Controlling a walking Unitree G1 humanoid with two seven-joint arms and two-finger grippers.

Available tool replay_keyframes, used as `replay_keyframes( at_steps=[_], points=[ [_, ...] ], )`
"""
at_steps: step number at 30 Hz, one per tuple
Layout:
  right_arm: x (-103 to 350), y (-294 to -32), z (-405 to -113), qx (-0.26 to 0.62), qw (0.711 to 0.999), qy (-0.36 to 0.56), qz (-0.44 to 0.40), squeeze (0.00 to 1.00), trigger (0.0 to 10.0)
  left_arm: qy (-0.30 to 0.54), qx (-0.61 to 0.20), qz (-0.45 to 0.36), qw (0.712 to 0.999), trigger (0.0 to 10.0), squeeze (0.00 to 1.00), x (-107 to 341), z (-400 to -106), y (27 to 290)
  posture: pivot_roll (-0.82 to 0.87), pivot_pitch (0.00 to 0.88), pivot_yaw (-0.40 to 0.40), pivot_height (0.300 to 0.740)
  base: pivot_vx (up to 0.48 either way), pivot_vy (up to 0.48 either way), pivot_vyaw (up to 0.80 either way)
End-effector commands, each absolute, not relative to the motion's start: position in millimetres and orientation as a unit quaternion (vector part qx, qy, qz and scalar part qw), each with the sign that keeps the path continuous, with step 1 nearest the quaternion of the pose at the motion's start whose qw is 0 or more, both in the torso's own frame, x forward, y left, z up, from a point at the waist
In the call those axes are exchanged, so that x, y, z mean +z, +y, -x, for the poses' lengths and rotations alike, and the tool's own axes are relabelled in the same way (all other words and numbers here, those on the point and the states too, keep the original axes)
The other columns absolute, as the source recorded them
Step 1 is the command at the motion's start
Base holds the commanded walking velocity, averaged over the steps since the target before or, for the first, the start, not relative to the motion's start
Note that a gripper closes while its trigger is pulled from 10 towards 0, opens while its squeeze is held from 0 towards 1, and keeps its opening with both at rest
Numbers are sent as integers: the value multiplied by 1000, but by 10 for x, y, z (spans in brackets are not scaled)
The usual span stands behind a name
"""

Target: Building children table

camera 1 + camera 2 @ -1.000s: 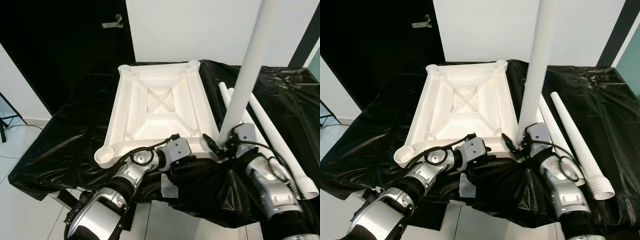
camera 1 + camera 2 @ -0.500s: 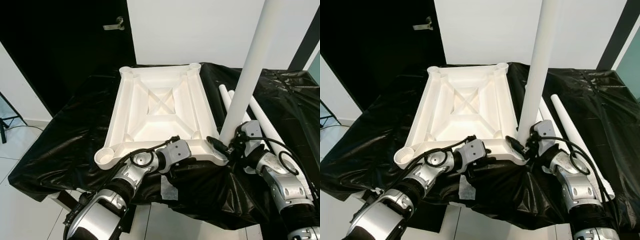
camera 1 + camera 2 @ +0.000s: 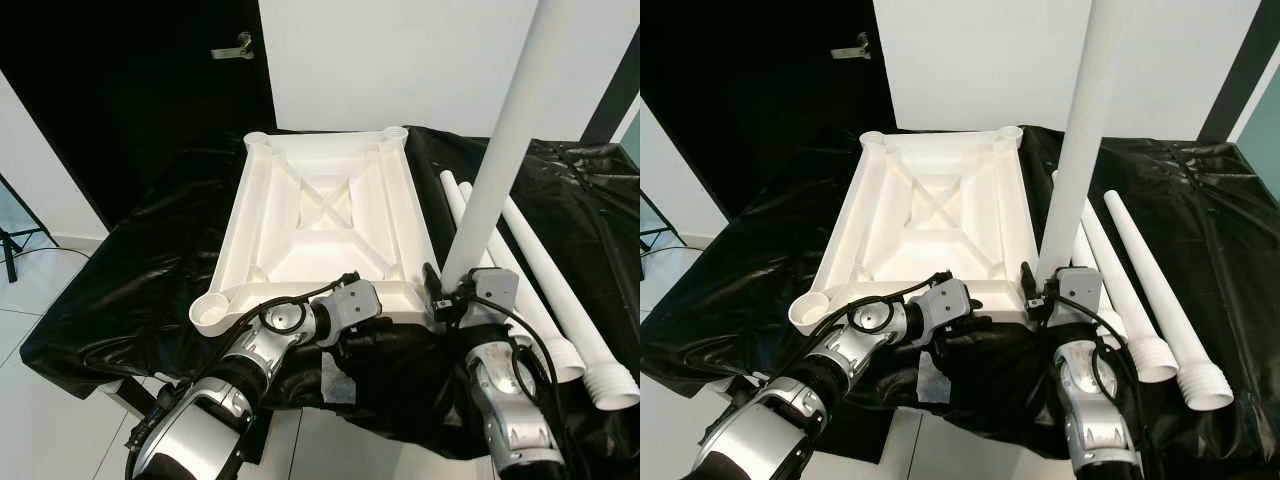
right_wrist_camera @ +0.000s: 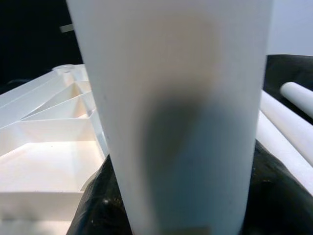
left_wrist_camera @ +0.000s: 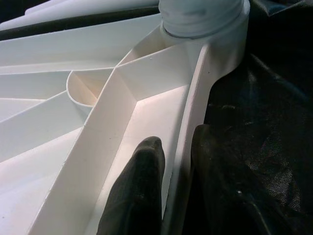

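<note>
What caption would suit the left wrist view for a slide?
Left gripper pinching the near rim of the upturned white tabletop, one finger inside, one outside, below the corner socket holding a leg.

- A plain indoor room set up as a makeshift assembly spot: a work surface draped in crinkled black plastic sheeting (image 3: pixel 130 290) fills the middle.
- Bare white walls (image 3: pixel 400 60) rise beyond the far edge of the sheeting, beside a dark door with a metal lever handle (image 3: pixel 235 48).
- Pale glossy floor tiles (image 3: pixel 40 290) show at the robot's left, where a black stand's foot (image 3: pixel 10 255) rests.
</note>
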State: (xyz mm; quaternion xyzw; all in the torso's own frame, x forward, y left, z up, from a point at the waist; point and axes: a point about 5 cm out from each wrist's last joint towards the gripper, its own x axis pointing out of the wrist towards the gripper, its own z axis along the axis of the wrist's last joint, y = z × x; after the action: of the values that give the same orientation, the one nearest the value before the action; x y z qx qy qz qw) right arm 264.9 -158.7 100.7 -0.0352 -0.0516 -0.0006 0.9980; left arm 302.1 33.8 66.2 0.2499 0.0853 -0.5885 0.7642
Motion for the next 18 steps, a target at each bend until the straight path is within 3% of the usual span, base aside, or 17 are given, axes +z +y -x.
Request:
replay_keyframes(
  at_steps=[1, 6, 7, 8, 9, 12, 13, 15, 18],
  points=[
    [808, -1630, -2590, -33, 999, 0, 34, 0, 0, 229, -612, -251, 714, 10000, 0, 125, -2708, 590, -16, 0, 23, 740, 0, 0, 0],
    [852, -1651, -2628, -57, 998, -6, 31, 0, 0, 231, -613, -253, 712, 10000, 0, 120, -2704, 594, -20, 0, 27, 740, 0, 0, 0],
    [862, -1635, -2636, -51, 998, -9, 34, 0, 1765, 230, -614, -252, 712, 10000, 0, 126, -2707, 580, -21, 0, 27, 740, 0, 0, 0],
    [863, -1603, -2633, -53, 998, -11, 39, 0, 4588, 228, -615, -252, 712, 10000, 0, 132, -2711, 567, -20, 0, 27, 740, 0, 0, 0],
    [865, -1566, -2627, -51, 997, -16, 47, 0, 10000, 225, -615, -251, 713, 10000, 0, 147, -2721, 544, -19, 0, 24, 740, 0, 0, 0],
    [865, -1561, -2625, -53, 997, -17, 49, 0, 10000, 224, -615, -251, 713, 10000, 0, 151, -2723, 540, -19, 0, 24, 740, 0, 0, 0],
    [864, -1540, -2628, -40, 998, -17, 41, 1000, 10000, 224, -615, -250, 713, 10000, 0, 151, -2722, 538, -19, 0, 23, 740, 0, 0, 0],
    [850, -1451, -2662, 36, 999, -5, 34, 1000, 10000, 226, -615, -250, 713, 10000, 0, 132, -2705, 548, -23, 0, 21, 740, 0, 0, 0],
    [847, -1421, -2672, 67, 997, -1, 37, 1000, 10000, 227, -615, -249, 713, 10000, 0, 125, -2699, 552, -23, 0, 20, 740, 0, 0, 0]
  ],
)
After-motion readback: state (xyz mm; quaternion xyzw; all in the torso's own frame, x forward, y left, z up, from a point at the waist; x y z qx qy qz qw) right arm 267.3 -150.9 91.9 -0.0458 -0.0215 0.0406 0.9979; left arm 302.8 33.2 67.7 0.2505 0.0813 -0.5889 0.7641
